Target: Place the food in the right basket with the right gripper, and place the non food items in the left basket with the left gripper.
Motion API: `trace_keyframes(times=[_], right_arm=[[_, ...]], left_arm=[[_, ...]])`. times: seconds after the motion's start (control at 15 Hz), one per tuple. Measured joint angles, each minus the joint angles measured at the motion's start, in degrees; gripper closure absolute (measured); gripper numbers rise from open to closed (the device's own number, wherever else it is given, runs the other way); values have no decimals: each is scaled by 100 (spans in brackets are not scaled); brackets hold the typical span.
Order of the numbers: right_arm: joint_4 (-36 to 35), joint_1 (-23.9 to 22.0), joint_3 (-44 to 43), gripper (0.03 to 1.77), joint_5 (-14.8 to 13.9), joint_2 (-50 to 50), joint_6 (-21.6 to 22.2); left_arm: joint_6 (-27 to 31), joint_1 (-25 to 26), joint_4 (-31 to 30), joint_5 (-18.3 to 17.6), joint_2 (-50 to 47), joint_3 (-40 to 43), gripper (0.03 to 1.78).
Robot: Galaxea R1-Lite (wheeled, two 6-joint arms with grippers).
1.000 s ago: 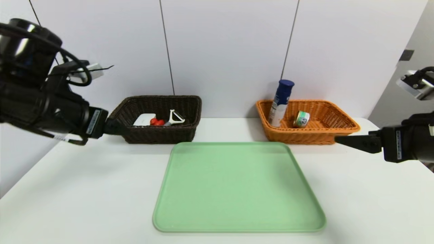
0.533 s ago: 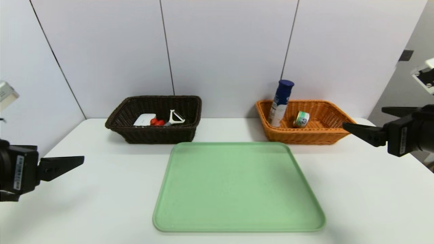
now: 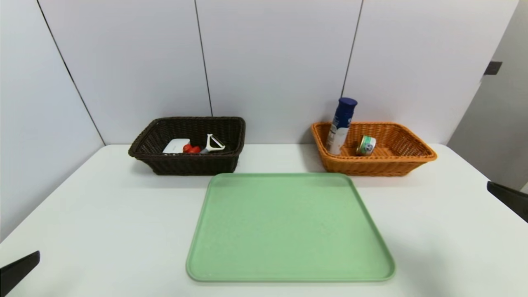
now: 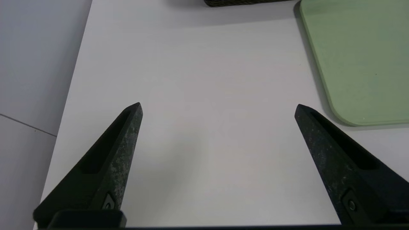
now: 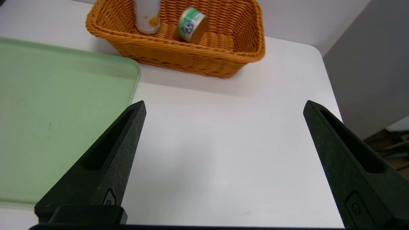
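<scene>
1. Blue bottle (image 3: pixel 341 123) and tin can (image 3: pixel 366 145) sit in the orange basket (image 3: pixel 412 159), right of the green tray (image 3: pixel 288 227); food done.
2. Peeler (image 3: pixel 213 142), white case (image 3: pixel 175 146) and red object (image 3: pixel 190 148) lie in the dark basket (image 3: pixel 189 163); seemingly nothing left.
3. Left gripper (image 4: pixel 217 108) and right gripper (image 5: pixel 223 107) spread wide, empty, flanking the tray.

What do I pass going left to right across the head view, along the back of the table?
Dark brown basket with white case, red object, peeler → orange basket with blue bottle, then tin can.

No legible text on bottle (image 3: pixel 340 126) or can (image 5: pixel 192 25) labels.
</scene>
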Motion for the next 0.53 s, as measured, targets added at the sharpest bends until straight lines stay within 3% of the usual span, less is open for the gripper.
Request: trace_keyframes(times=[0.33, 0.53], right_arm=[[304, -354, 1009, 10, -66, -1609, 121], [1195, -368, 1235, 10, -13, -2677, 121]], left_arm=[[-63, 116, 0, -30, -1541, 1001, 12], [-239, 143, -4, 228, -1941, 1143, 12]])
